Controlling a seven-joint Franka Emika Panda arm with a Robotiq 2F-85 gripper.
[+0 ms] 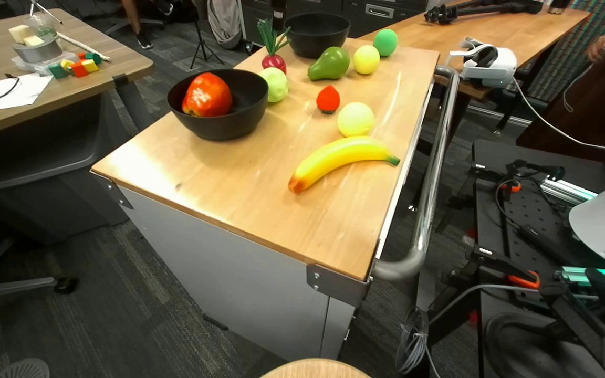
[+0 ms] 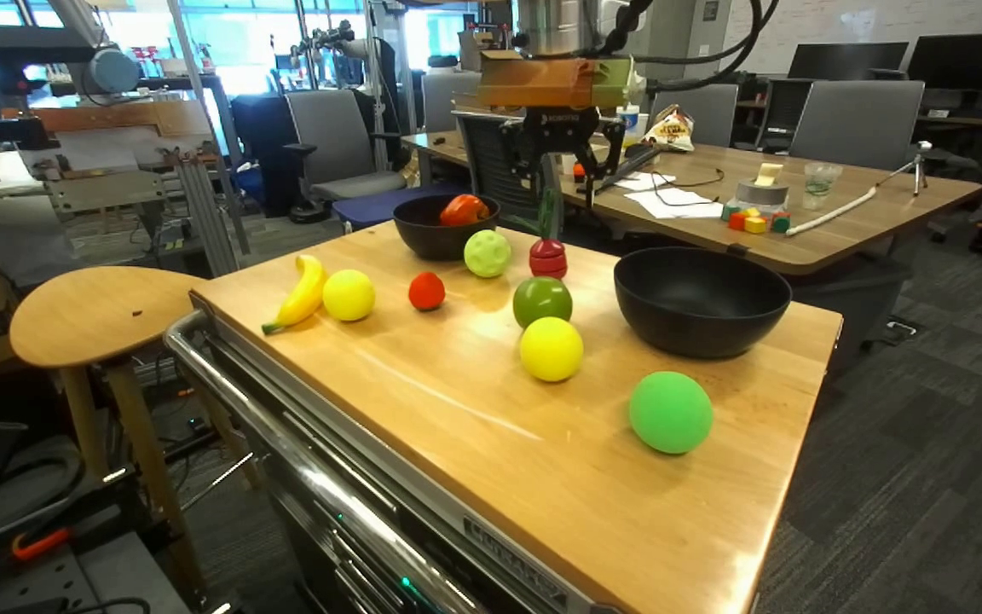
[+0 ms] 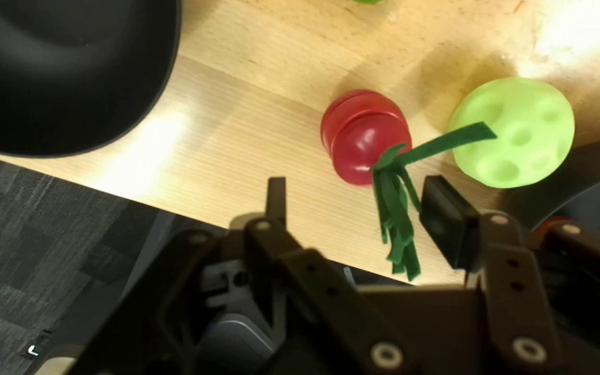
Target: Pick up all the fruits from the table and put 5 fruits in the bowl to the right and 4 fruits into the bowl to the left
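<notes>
My gripper (image 2: 563, 192) (image 3: 360, 213) stands open above the red radish (image 2: 548, 258) (image 3: 365, 138). In the wrist view its green leaves hang between my fingers, apart from the left one; whether the right one touches them I cannot tell. The red-orange fruit (image 1: 208, 95) lies in the bowl to the left (image 1: 223, 123). Inside the bowl to the right (image 2: 702, 307) nothing shows. On the table are a banana (image 1: 342, 157), a small red fruit (image 1: 328, 98), a green pear-shaped fruit (image 1: 330, 64), a pale green dimpled one (image 3: 513, 133), a green ball (image 2: 671, 412) and yellow balls (image 2: 551, 349).
The fruits share a wooden tabletop (image 1: 239, 178) with a metal rail (image 1: 434, 189) along one long side. Beyond the opposite edge stands another table with papers and coloured blocks (image 2: 755, 222). A round stool (image 2: 107, 311) stands by the end nearest the banana.
</notes>
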